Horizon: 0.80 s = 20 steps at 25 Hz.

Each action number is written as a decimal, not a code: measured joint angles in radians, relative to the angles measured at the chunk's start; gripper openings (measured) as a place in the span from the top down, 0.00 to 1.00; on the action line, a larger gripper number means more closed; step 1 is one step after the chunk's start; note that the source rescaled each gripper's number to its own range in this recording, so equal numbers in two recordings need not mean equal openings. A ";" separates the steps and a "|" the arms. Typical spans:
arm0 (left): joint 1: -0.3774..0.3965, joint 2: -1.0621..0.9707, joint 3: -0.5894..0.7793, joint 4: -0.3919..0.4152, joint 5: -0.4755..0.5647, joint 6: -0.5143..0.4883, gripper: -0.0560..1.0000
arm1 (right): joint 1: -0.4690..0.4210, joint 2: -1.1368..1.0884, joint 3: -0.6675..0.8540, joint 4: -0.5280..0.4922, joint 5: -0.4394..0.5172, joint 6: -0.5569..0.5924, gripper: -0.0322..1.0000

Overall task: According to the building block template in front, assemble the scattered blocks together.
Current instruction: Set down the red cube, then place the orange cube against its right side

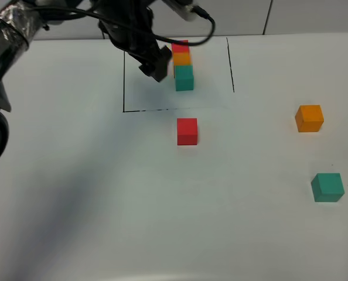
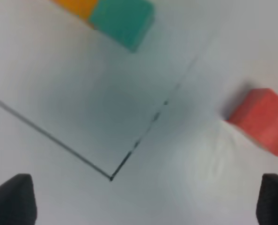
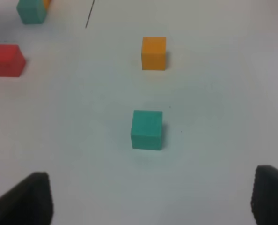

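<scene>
**Entry: table, three loose cubes, none joined.**

- Template (image 1: 183,63): a red-orange-teal line at far centre, inside the drawn outline (image 1: 124,82).
- Red cube (image 1: 187,130): centre, just on the near side of the outline.
- Orange cube (image 1: 309,117): right.
- Teal cube (image 1: 328,187): near right, well apart from the orange one.
- Left gripper (image 1: 155,69): hangs over the outline, just left of the template. Its fingers (image 2: 10,200) are spread wide with nothing between them.
- Right gripper (image 3: 146,197): fingers spread and empty, teal cube ahead of them.

**Risks, as I judge them:**

- The left gripper is close beside the template. A careless swing right could knock my reference out of line.
- Sliding a cube against the red one could skid it across the smooth table.
- With orange and teal both on the right, I could place them in the wrong order.

**Views:**

- The high camera alone gives the whole layout, but it does not show the right gripper.
- Only the right wrist view shows the right gripper's fingers, with the teal cube roughly centred between them.
- The left wrist view, somewhat blurred, shows the outline's corner between the template and the red cube.
</scene>
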 joint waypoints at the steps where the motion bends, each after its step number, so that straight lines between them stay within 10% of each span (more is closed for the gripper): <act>1: 0.025 -0.003 0.000 0.003 0.000 -0.018 0.03 | 0.000 0.000 0.000 0.000 0.000 0.000 0.27; 20: 0.278 -0.302 0.421 0.009 -0.117 -0.198 0.10 | 0.000 0.000 0.000 0.000 0.000 0.000 0.27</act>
